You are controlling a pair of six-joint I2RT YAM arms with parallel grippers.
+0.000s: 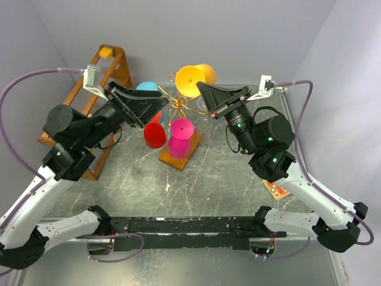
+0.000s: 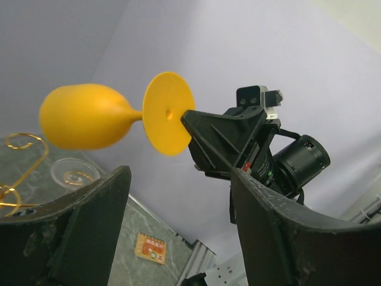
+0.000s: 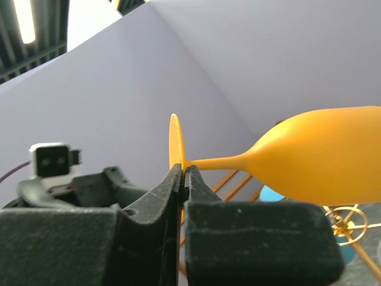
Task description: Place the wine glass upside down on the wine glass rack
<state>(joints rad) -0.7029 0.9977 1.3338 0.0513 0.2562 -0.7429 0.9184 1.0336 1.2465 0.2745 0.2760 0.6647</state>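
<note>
One smooth yellow wine glass [image 3: 321, 155], thin disc foot in right pincer [image 3: 183, 174]

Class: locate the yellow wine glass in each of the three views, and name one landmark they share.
Top external: yellow wine glass at upper centre.
Left wrist: upper left, lying sideways.
Right wrist: right of centre, foot pinched by the right gripper.
Shared landmark: gold wire rack, below the glass each time.
</note>
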